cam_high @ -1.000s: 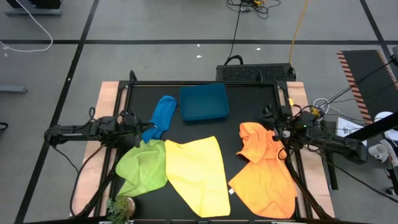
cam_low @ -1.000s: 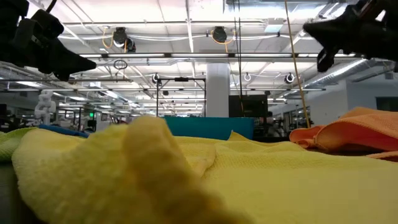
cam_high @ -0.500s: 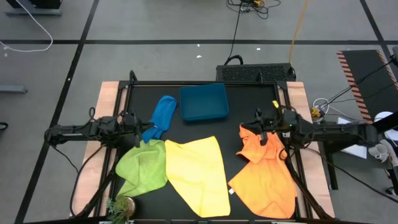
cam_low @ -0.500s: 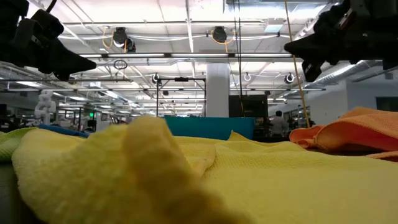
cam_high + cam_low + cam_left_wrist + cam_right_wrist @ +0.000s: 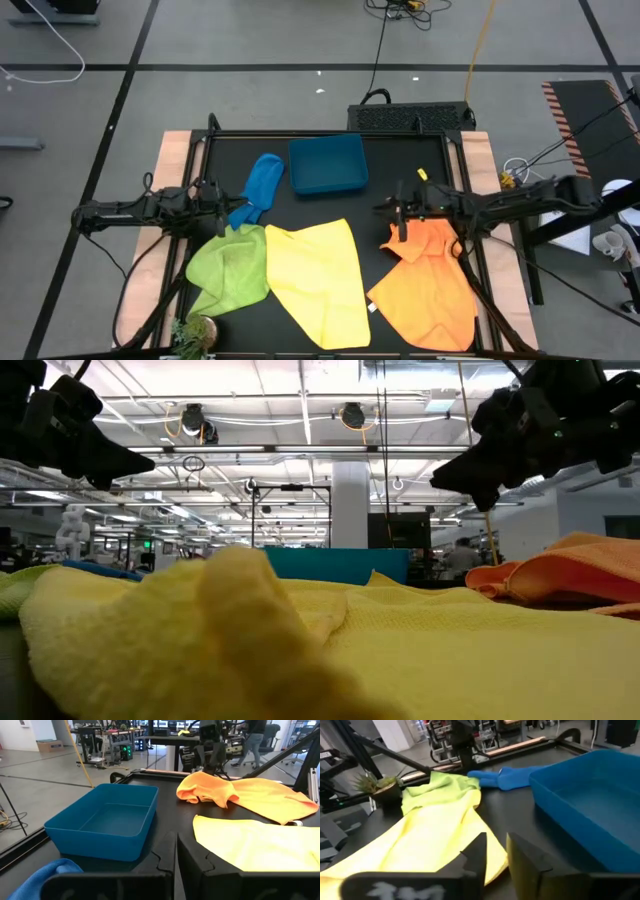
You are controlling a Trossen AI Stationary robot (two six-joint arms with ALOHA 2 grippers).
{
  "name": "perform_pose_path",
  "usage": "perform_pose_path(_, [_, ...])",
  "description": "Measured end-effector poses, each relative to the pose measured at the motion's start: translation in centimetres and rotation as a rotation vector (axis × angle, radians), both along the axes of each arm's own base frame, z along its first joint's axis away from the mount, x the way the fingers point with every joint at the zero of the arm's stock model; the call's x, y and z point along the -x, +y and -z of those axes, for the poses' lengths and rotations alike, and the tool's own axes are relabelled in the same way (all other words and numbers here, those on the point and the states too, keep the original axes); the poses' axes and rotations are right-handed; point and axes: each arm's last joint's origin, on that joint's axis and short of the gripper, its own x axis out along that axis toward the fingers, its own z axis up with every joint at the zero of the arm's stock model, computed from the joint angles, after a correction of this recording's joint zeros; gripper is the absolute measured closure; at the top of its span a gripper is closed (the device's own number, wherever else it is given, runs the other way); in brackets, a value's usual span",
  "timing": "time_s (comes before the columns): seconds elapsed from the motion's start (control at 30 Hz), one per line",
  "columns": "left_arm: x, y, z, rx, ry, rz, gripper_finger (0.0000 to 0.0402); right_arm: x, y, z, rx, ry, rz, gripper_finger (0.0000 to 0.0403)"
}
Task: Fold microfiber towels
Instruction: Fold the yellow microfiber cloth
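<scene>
Both arms [image 5: 140, 210] are thin and black, with loose black cables. The right gripper [image 5: 400, 215] maybe has a yellow tag.

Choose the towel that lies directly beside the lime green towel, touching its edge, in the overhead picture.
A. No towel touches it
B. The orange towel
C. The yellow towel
C: in the high view the yellow towel lies with its edge against the lime green towel, while the orange towel sits apart across bare black table.

A yellow towel [image 5: 400, 650] is spread across the foreground; an orange towel [image 5: 560, 575] is seen at 3 o'clock, the right end effector [image 5: 470, 472] above it.
</scene>
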Motion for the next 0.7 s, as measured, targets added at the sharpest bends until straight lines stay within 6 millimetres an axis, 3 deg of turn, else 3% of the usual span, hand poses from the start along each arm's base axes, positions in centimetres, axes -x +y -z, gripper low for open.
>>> perform_pose_path(0.27, [0.0,0.0,0.0,0.0,0.0,0.0,0.038,-4.2,1.5,1.1,-0.044,0.149,-0.067,0.0239])
perform_pose_path(0.7, [0.0,0.0,0.0,0.0,0.0,0.0,0.038,-7.2,1.4,4.5,-0.036,0.303,0.034,0.023])
